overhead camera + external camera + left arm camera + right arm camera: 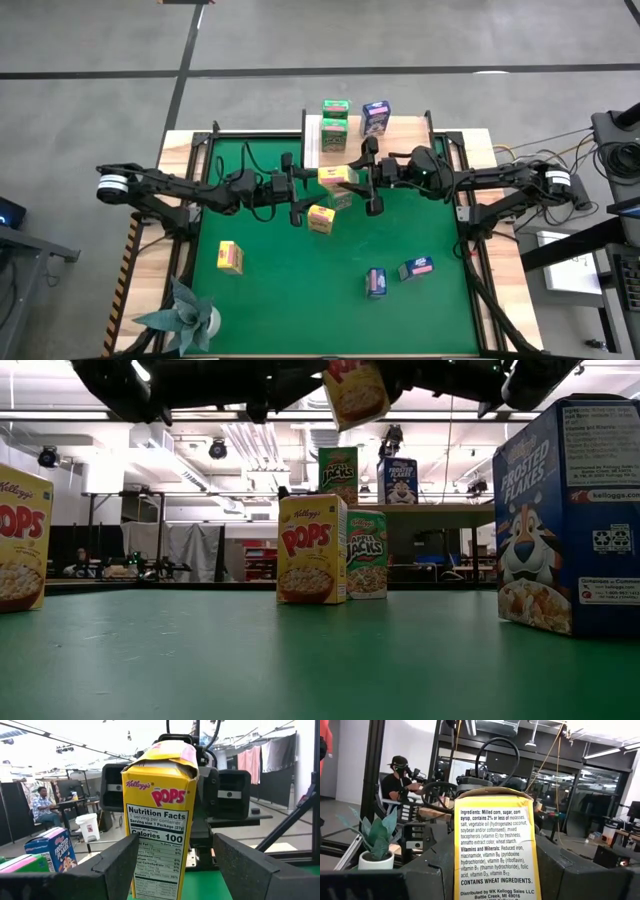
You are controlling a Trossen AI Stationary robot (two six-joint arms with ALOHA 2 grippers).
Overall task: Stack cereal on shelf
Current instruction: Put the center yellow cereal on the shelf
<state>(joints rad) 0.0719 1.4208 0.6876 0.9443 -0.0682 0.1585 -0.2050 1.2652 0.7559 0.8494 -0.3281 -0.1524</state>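
our arms (200, 190): matte black, skinny jointed links | white collar bands near each base | loose black cables looping along them | claw fingers (117, 865): chunky flat black wedges, we see no markings
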